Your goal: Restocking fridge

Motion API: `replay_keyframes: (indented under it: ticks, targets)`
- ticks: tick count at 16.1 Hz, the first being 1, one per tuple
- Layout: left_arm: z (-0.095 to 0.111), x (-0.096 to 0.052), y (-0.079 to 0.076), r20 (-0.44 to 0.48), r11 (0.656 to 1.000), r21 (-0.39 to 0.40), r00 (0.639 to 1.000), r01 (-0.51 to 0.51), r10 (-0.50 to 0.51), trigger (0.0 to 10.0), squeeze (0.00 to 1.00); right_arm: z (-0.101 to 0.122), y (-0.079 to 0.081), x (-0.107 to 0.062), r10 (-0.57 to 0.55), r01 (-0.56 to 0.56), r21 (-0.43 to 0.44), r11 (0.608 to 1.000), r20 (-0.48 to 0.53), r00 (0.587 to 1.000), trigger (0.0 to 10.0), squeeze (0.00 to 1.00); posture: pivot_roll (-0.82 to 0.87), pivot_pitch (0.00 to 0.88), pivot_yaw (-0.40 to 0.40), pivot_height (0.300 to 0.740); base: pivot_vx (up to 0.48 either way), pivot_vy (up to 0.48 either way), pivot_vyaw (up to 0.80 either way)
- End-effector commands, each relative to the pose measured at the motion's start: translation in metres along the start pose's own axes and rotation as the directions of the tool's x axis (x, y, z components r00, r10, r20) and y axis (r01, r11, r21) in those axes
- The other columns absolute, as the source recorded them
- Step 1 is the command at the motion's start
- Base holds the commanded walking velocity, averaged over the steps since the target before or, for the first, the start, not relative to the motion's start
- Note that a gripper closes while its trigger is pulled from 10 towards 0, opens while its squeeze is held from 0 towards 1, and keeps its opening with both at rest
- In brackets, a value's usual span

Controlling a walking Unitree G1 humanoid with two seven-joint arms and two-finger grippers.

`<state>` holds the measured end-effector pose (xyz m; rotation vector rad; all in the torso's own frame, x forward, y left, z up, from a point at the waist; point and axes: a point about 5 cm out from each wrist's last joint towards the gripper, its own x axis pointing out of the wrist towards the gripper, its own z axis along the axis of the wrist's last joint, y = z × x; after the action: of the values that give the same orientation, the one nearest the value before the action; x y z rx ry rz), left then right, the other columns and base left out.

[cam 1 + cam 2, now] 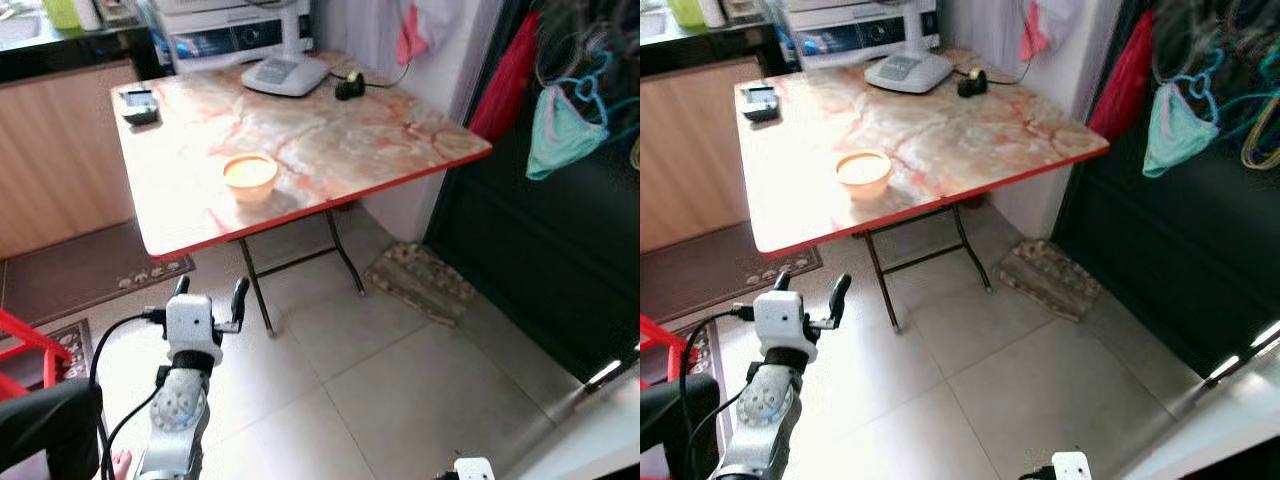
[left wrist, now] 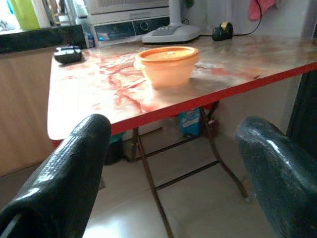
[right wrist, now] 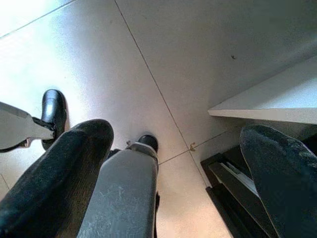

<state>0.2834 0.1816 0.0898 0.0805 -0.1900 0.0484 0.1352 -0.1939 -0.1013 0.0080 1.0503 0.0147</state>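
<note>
Fingers [image 2: 64, 173] of my left gripper [image 1: 209, 293] spread wide, empty, aimed at the lidded orange container [image 1: 250, 177] on the surface [image 1: 350, 130]. Right fingers [image 3: 54, 163] apart, idle.

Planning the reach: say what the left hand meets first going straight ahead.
Probably the red front edge of the marble-patterned folding table; the open left hand points just below the orange plastic lidded bowl. Depth unclear.

Bright daylight washes the scene. Glare bleaches the table [image 1: 300, 140] top in the upper middle and the floor [image 1: 400, 380] at lower left. The right of the head views is dark with little detail. Both are soft, slightly blurred. In the wrist views the near fingers [image 2: 64, 178] are out of focus, and the upper left floor is blown out.
</note>
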Motion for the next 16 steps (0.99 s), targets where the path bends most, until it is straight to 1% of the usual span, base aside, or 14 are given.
replay_keyframes:
  ticks: [1,4,5,8,10,13,16]
  targets:
    - [0.006,0.006,-0.001,0.003,0.999,-0.033,1.0,0.001,-0.001,10.0,0.0,0.0,0.001,0.0,-0.002,0.002,0.02,1.0,0.005,1.0,10.0,0.0,0.08,0.045,0.002,0.74,0.3,0.0,0.0]
    - [0.012,0.01,0.001,-0.002,0.999,-0.055,1.0,0.004,-0.004,10.0,0.0,0.0,0.003,0.0,0.002,-0.002,0.013,1.0,0.01,1.0,10.0,0.0,0.08,0.044,0.009,0.74,0.31,0.0,0.0]
    - [0.012,0.01,0.002,-0.006,0.998,-0.062,1.0,0.001,-0.002,10.0,0.0,0.001,0.003,0.0,-0.001,0.001,-0.001,1.0,0.012,1.0,10.0,0.0,0.07,0.045,0.01,0.74,0.319,0.0,0.46]
    - [0.017,0.011,0.003,-0.013,0.996,-0.089,1.0,-0.002,0.001,10.0,0.0,0.0,0.004,0.0,-0.004,0.004,0.017,1.0,0.017,1.0,10.0,0.0,0.08,0.044,0.009,0.74,0.356,0.0,0.73]
    - [0.021,0.013,0.001,-0.013,0.995,-0.096,1.0,0.004,-0.005,10.0,0.0,0.0,0.004,0.0,-0.004,0.003,0.036,0.999,0.017,1.0,10.0,0.0,0.08,0.042,0.009,0.74,0.356,0.0,0.0]
    - [0.025,0.016,-0.001,-0.011,0.995,-0.103,1.0,0.011,-0.012,10.0,0.0,0.002,0.004,0.001,0.0,0.0,0.024,1.0,0.023,1.0,10.0,0.0,0.08,0.037,0.01,0.74,0.361,0.0,0.0]
    - [0.029,0.02,-0.003,-0.004,0.994,-0.109,1.0,0.016,-0.016,10.0,0.0,0.003,0.005,0.001,0.005,-0.006,0.016,1.0,0.027,1.0,10.0,0.0,0.09,0.023,0.009,0.74,0.363,0.0,0.6]
